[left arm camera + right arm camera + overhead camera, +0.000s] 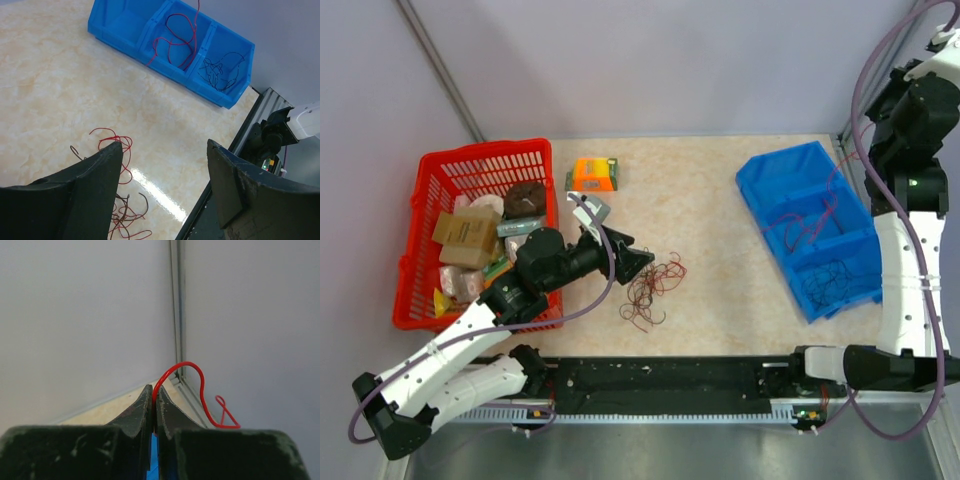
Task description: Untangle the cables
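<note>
The cables (653, 288) lie as a small tangle of dark red and dark brown wires on the table's middle; the left wrist view shows them (122, 200) under the left finger. My left gripper (636, 262) is open and empty just left of the tangle, jaws wide apart (164, 145). My right gripper (154, 390) is shut on a single red wire (200, 382) and held high over the blue bin (760, 175); the wire (817, 205) hangs down into it. The bin's middle compartment holds red wires (175, 42), and the end one dark wires (220, 67).
A red basket (425, 175) full of several items stands at the left, beside my left arm. An orange box (593, 173) lies behind the tangle. A black rail (660, 375) runs along the near edge. Walls close in at the back and right.
</note>
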Motion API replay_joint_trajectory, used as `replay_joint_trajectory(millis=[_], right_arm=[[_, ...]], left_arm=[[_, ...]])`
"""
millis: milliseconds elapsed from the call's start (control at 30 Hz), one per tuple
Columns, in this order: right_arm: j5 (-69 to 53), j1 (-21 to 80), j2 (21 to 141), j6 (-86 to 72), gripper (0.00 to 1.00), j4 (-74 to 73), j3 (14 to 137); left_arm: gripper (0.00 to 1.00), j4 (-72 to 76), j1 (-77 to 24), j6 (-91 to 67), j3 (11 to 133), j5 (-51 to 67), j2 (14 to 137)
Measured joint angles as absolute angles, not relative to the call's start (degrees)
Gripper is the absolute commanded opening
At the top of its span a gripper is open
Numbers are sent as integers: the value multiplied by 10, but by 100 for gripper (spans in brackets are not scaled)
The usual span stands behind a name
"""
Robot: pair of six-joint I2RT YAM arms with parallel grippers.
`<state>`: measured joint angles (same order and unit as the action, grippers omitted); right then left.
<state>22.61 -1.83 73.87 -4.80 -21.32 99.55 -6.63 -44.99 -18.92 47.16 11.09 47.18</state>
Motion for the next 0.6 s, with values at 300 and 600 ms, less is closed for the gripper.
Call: replay_joint_trajectory(millis=[300, 600], right_arm=[[225, -23, 714, -40, 0, -193, 978], [219, -24, 587, -138, 0, -202, 721]], left_arm=[[73, -64, -450, -194, 472, 114, 479], [73, -65, -450, -196, 471, 115, 477]])
